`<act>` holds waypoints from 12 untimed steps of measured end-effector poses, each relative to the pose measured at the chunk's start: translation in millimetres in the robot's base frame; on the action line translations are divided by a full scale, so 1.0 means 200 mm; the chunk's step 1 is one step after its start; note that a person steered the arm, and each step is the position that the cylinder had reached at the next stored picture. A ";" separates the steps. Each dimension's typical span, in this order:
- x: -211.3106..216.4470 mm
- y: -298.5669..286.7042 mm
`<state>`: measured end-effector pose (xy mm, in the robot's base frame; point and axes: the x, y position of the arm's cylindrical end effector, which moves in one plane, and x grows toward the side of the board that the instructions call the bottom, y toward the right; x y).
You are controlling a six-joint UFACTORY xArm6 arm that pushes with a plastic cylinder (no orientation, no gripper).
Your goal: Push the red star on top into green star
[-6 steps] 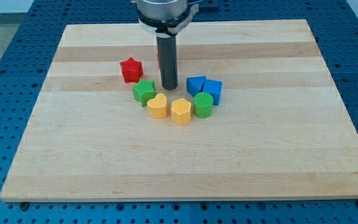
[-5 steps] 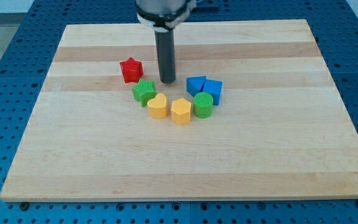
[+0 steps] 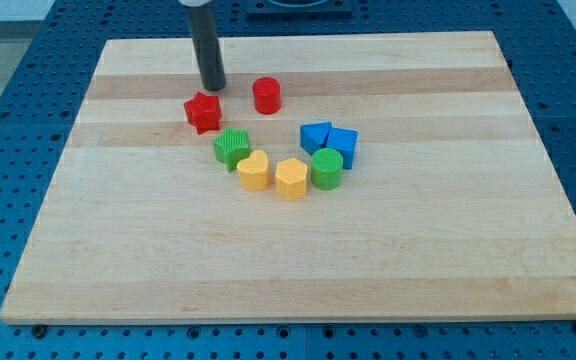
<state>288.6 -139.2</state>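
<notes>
Rod and all, we are swinging up and left from beside the green star (image 3: 232,147), so my tip (image 3: 213,87) is now sitting just above the red star (image 3: 203,112), which is waiting near it, and we are carrying no claw, only this pushing rod.

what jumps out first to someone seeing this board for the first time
The dark rod coming down from the view's top, with my tip just above the red star and very close to it. Below that, an arc of bright blocks near the board's middle: green star, yellow heart, another yellow block, green cylinder and two blue blocks. A red cylinder stands alone to the right of my tip.
</notes>
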 end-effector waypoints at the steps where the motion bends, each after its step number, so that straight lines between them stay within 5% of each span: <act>1: 0.03 -0.19; 3: 0.24 -0.24; 12: 0.37 0.19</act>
<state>362.6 -100.7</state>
